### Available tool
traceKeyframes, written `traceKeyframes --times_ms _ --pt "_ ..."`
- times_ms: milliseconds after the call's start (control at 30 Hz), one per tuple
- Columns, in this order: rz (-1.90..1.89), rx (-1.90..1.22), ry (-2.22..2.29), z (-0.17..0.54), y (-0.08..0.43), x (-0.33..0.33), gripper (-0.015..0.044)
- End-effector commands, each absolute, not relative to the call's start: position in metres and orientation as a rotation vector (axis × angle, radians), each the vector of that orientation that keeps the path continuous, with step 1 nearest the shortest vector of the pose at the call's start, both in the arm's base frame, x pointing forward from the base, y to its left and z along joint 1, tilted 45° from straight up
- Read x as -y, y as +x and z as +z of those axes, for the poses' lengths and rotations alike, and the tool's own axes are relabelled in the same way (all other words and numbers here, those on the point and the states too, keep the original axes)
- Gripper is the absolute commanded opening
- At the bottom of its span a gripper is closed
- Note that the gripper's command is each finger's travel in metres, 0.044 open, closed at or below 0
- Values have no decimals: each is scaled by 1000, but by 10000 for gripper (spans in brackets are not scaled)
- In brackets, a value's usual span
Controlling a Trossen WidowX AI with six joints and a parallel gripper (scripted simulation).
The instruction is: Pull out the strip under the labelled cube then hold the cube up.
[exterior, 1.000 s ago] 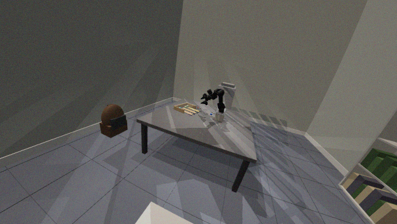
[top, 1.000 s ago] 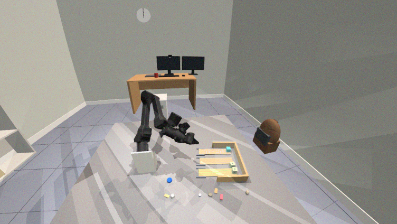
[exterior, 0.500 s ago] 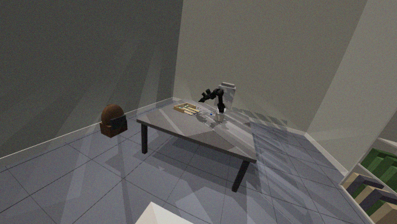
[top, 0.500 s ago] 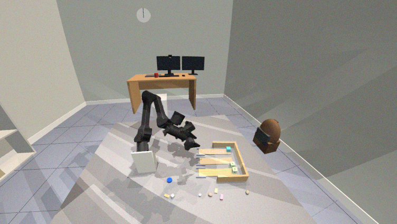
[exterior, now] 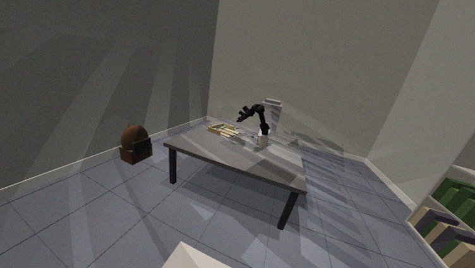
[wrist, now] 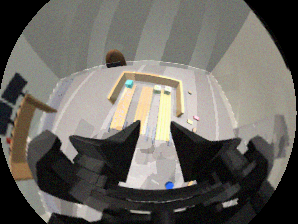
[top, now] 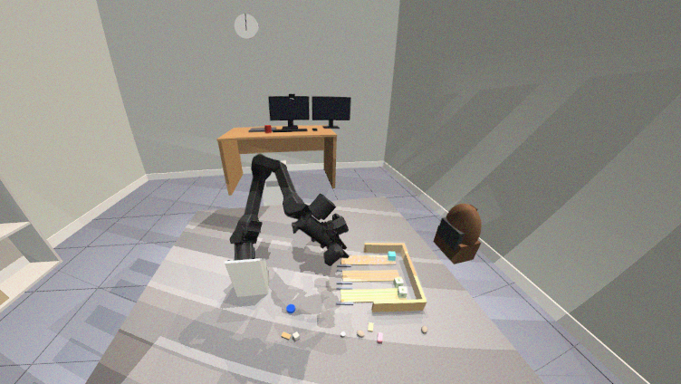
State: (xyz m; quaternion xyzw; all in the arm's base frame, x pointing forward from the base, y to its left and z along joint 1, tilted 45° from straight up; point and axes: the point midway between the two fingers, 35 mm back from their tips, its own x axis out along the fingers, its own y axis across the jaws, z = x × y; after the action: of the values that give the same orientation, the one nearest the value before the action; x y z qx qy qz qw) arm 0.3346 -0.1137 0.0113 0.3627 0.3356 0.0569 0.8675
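In the wrist view the three strips fan out beyond the claw (top: 339, 257) (exterior: 238, 120) (wrist: 154, 123), their near ends around the picture's centre and their long axes running up toward the tray (top: 415, 273) (exterior: 213, 131) (wrist: 150, 78). The yellow strip (top: 364, 295) (wrist: 163, 117) lies just right of centre, the middle strip (top: 367, 274) (wrist: 144, 107) a little left. Two pale marked cubes sit near the far ends, at the lower right of the top view: one (top: 402, 292) (wrist: 167, 90) on the yellow strip, the other (top: 398, 282) (wrist: 157, 89) near the middle one. Which is the labelled cube I cannot tell, so the right strip stays unsettled. The arm (top: 285, 188) (exterior: 261, 116) arches up from its base and slopes down toward the strips' near ends, claw half open, gripping nothing, above them.
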Motion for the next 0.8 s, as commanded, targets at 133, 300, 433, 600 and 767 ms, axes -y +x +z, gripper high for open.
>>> traceKeyframes --times_ms 133,300,433,600,767 --pt "206 -1081 793 -47 360 112 6" --pt "292 -1290 813 -73 362 103 0" --pt "374 -1446 831 -87 360 93 0" --pt "389 -1472 834 -89 359 91 0" --pt "389 -1472 834 -90 360 92 0"
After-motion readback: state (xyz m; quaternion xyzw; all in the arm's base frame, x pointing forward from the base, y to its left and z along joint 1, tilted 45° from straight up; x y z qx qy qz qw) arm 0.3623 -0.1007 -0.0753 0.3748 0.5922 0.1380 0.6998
